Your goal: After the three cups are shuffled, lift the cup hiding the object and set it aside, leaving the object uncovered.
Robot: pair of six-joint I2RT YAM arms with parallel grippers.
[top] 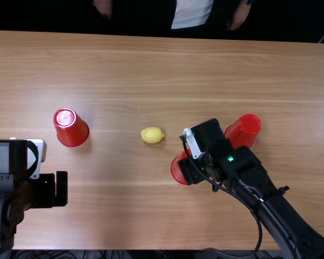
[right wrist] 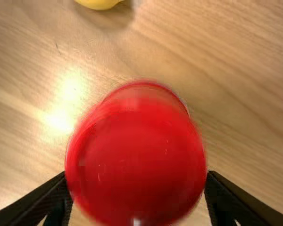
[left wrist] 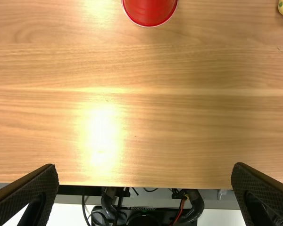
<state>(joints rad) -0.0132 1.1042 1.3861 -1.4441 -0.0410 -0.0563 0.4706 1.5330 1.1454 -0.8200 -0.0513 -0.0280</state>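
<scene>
Red cup (right wrist: 134,155) being released by the right pincer (right wrist: 135,181), beside lemon (top: 152,135).

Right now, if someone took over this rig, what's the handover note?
Right gripper: opening around a red cup, near-right of the yellow object.
Left gripper: open, at the table's near left edge.
Left cup and right cup: upside down, untouched.
Done: object uncovered.
Left: finish releasing the cup.
</scene>
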